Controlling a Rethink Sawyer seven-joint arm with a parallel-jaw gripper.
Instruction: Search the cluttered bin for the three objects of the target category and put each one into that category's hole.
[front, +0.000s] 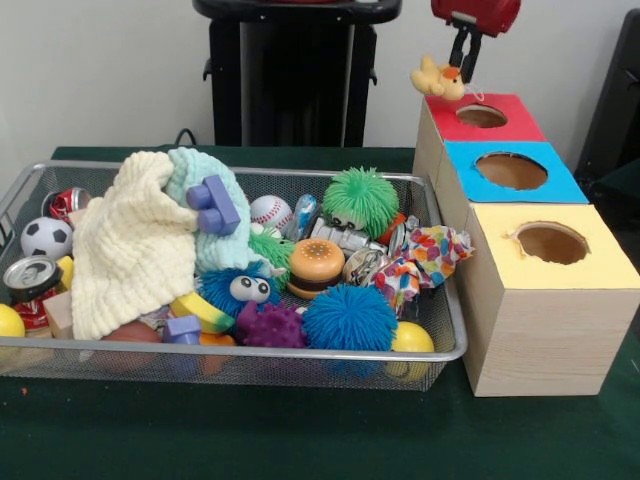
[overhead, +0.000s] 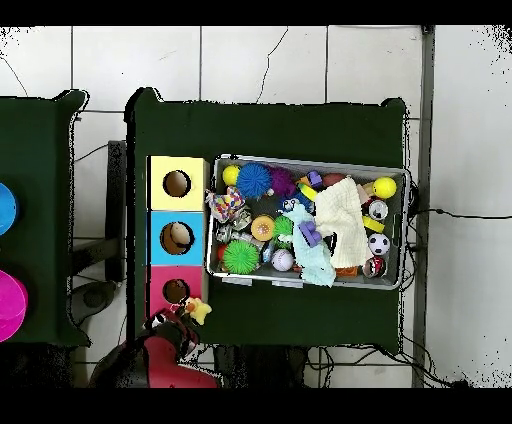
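Hand (front: 463, 72) closed on tan-orange toy figure (front: 437, 80) — hangs just off red-surround hole (front: 481, 116), toward bin (front: 440, 215) side; needs shift over opening.

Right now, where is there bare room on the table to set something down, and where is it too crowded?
Free: the green table strip in front of the bin, and the cloth behind the bin toward the pedestal. The gap between bin and box is narrow. Inside the bin it is packed edge to edge. The end effector holds a toy beside the red hole.

Probably a robotics lab; robot pedestal (front: 295, 70), green-clothed table (front: 300, 430) (cables trailing), tiled floor (overhead: 300, 60).
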